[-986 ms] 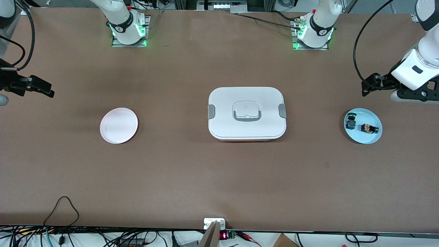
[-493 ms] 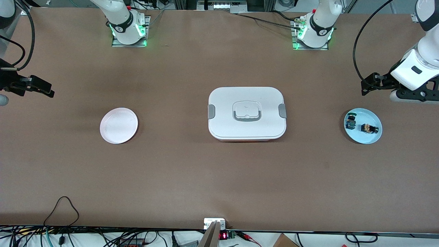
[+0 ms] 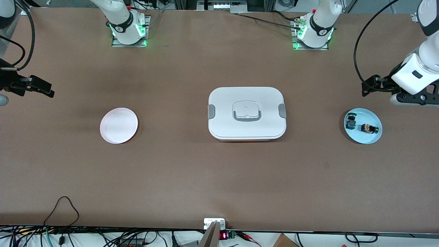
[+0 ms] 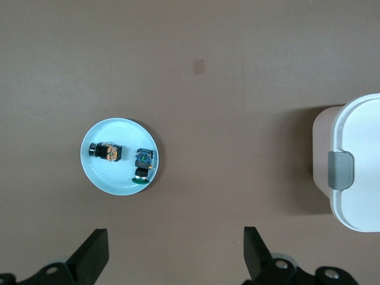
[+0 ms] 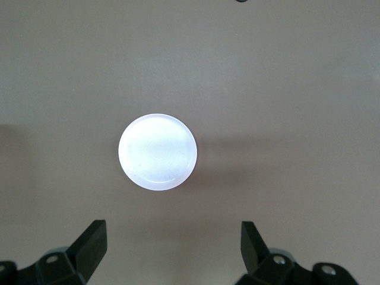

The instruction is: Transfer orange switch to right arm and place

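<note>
Since a second earlier, the left pincer (image 3: 366,90) had drifted only a little, toward the left arm's end of the worktop (image 3: 219,178), and it hung over bare surface close to the blue plate (image 3: 372,139). Its fingers (image 4: 95,255) stood wide apart and held nothing. I judge that the approach to the pick had only begun.

The orange switch (image 3: 368,128) lay on its side in this plate, beside the green-capped switch (image 3: 350,121), apart from it. The room between them looked tight for a finger.

The right pincer (image 3: 36,88) waited over the right arm's end, its fingers also spread, with the pink plate (image 3: 118,125) under its camera. The closed white box (image 3: 247,113) sat between the plates; a handover above it would need height.
</note>
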`<state>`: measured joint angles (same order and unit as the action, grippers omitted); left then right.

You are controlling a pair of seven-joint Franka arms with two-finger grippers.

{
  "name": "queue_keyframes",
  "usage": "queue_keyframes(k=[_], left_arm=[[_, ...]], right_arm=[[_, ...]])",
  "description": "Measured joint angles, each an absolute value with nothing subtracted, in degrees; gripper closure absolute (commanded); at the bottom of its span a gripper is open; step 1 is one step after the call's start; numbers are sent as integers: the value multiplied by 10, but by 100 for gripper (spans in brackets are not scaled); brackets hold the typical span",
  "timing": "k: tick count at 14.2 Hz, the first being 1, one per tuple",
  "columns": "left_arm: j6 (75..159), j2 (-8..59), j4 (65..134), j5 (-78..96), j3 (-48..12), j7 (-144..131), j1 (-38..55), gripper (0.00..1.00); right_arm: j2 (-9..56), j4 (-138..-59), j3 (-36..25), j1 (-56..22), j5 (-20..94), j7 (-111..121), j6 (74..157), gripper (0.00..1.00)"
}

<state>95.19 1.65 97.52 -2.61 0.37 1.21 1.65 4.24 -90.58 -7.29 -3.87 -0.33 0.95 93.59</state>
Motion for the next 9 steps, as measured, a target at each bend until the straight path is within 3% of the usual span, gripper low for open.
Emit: queue_keyframes(k=[6, 9], left_arm=[[916, 95, 971, -26, 9, 39, -62, 0], [996, 137, 989, -26, 10, 71, -100, 0]], right_arm=[[42, -906, -73, -39, -3, 9, 936, 0], [42, -906, -73, -39, -3, 9, 936, 0]])
